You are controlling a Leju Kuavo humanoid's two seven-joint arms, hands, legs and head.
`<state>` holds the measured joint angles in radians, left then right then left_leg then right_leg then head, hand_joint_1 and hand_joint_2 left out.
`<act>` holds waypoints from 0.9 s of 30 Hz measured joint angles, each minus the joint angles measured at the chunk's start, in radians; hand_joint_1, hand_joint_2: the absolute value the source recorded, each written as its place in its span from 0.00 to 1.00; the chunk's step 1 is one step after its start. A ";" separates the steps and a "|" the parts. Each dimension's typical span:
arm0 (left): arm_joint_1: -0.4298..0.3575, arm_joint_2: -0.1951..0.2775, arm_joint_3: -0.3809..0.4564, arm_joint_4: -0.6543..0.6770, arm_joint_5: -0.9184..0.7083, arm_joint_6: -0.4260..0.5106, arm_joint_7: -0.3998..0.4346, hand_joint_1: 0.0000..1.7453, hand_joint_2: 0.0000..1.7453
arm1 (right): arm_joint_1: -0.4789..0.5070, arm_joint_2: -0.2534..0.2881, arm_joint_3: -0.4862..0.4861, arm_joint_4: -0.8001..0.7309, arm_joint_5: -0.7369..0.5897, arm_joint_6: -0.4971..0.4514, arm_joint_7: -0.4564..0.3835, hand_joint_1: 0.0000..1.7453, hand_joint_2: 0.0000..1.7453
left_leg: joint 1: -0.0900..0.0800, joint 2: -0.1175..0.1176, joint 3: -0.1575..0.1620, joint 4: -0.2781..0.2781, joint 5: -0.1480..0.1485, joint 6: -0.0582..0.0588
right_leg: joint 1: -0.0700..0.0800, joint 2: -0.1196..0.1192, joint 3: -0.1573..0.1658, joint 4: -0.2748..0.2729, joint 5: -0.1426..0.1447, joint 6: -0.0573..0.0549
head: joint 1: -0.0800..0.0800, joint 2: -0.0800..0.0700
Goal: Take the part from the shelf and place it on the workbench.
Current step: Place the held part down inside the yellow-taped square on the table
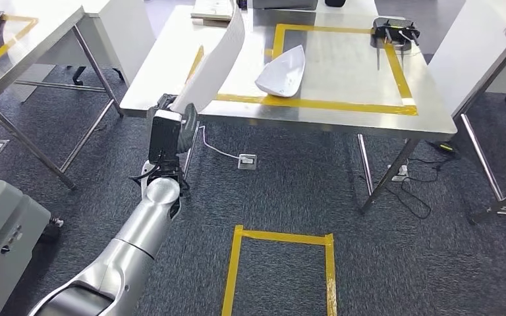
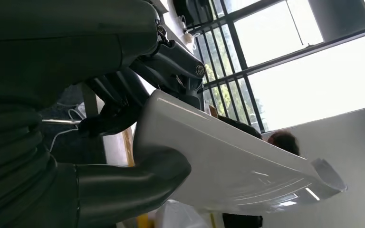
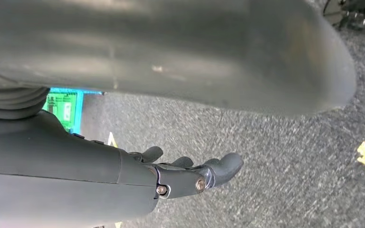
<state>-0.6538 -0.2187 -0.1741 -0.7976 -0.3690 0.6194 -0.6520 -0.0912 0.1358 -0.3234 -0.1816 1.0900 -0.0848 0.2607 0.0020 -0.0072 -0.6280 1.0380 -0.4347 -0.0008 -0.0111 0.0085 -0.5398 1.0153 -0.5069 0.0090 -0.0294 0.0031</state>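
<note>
A: What was the bench? 
B: A steel workbench (image 1: 342, 113) stood ahead, with a yellow tape square (image 1: 316, 104) marked on its top.

A: Anything on it? 
B: A white curved part (image 1: 283, 72) lay inside the square, near its left side. A black device (image 1: 394, 31) with cables sat on the far right corner of the tape.

A: And the floor? 
B: Dark carpet (image 1: 290, 191) carried a second yellow tape outline (image 1: 280, 238) near the robot, and a white floor socket (image 1: 247, 160) lay under the bench's near edge.
</note>
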 joint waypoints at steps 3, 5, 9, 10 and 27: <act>-0.008 0.001 0.010 0.010 0.005 0.003 -0.003 1.00 1.00 | 0.000 0.000 -0.002 -0.001 0.002 0.000 0.000 0.00 0.00 | 0.005 -0.001 0.011 -0.008 -0.008 0.020 | -0.003 -0.003 -0.025 0.053 -0.028 0.015 | 0.003 0.000; -0.014 0.001 0.014 0.017 0.007 0.004 -0.006 1.00 1.00 | -0.001 0.000 -0.003 -0.001 0.004 0.000 0.000 0.00 0.00 | 0.006 0.000 0.020 -0.009 -0.017 0.029 | -0.003 -0.004 -0.103 0.184 -0.071 0.021 | 0.006 0.000; -0.014 0.001 0.024 0.036 0.013 0.007 -0.009 1.00 1.00 | 0.005 0.000 -0.005 -0.001 0.006 0.000 0.000 0.00 0.00 | 0.003 -0.001 0.049 -0.009 -0.041 0.030 | -0.003 -0.004 -0.199 0.263 -0.019 0.019 | 0.007 0.000; -0.015 0.001 0.027 0.039 0.015 0.009 -0.010 1.00 1.00 | 0.005 0.000 -0.005 -0.001 0.007 0.000 0.000 0.00 0.00 | 0.003 -0.001 0.061 -0.009 -0.049 0.028 | -0.003 -0.005 -0.178 0.194 0.033 0.015 | 0.007 0.000; -0.048 0.017 0.055 0.112 0.037 0.001 -0.013 1.00 1.00 | 0.004 0.000 -0.011 -0.001 0.010 0.000 0.000 0.00 0.00 | 0.006 0.003 -0.031 0.056 0.007 -0.023 | -0.002 0.000 -0.005 -0.003 0.020 -0.020 | -0.001 0.000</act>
<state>-0.7015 -0.2017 -0.1190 -0.6859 -0.3323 0.6206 -0.6649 -0.0874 0.1358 -0.3348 -0.1827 1.0998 -0.0851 0.2603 0.0083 -0.0043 -0.6593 1.0945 -0.4272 -0.0239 -0.0131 0.0086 -0.5449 1.0122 -0.4867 -0.0112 -0.0301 0.0031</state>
